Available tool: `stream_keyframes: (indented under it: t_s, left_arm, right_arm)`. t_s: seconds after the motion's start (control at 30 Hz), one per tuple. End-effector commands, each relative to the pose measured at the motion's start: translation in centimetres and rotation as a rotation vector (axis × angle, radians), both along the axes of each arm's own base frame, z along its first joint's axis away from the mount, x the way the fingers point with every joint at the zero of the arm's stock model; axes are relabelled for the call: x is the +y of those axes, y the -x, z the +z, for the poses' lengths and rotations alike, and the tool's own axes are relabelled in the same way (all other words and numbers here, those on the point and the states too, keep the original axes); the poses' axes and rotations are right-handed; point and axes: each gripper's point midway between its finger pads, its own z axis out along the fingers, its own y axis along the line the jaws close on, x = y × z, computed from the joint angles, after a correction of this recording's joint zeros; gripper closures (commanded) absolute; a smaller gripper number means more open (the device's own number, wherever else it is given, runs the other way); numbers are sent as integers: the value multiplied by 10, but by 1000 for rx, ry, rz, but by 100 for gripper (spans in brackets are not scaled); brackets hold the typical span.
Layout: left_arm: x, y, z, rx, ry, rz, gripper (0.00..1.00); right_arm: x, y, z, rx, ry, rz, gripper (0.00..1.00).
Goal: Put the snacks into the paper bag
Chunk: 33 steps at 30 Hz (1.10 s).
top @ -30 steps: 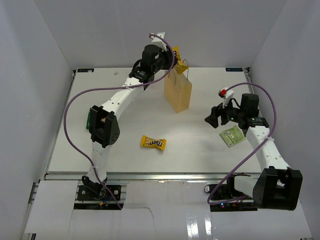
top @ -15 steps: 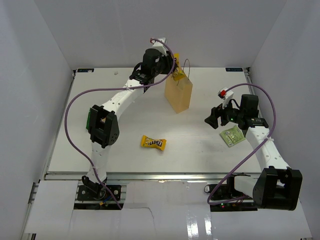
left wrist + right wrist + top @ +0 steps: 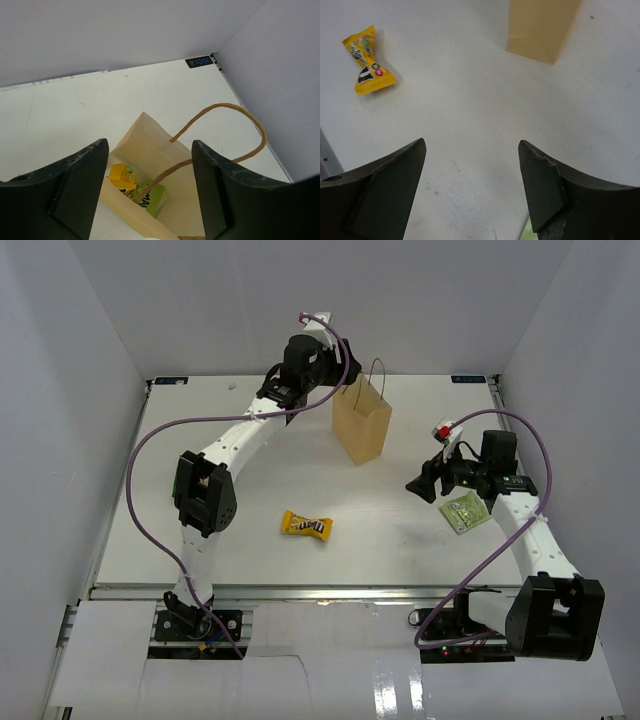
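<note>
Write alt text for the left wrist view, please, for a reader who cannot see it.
The open left gripper hovers above the paper bag, looking into its mouth; a yellow candy pack and a green-and-white packet lie inside. A twisted handle arches over the white table.

Two snacks [image 3: 122, 177] are held in the paper bag [image 3: 361, 423]; a candy pack [image 3: 306, 526] is laid before it, another packet [image 3: 464, 512] to its right.

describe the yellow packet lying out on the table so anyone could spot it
On the white table, look toward the near edge from the upright tan kraft paper bag. A small flat yellow candy pack with brown lettering lies there alone; the loose packet beside the right gripper is green and white.
</note>
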Motion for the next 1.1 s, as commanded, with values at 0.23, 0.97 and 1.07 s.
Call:
stream_keyframes:
  t_s: [0.23, 0.97, 1.07]
  left_arm:
    - [59, 59, 135, -281, 34, 76, 4]
    - [234, 252, 49, -24, 163, 450, 3]
    - [241, 256, 49, -29, 170, 476, 3]
  right_arm:
    - [76, 91, -13, -38, 64, 683, 17]
    - [293, 74, -94, 1, 366, 802, 7]
    - [294, 76, -105, 43, 415, 815, 16]
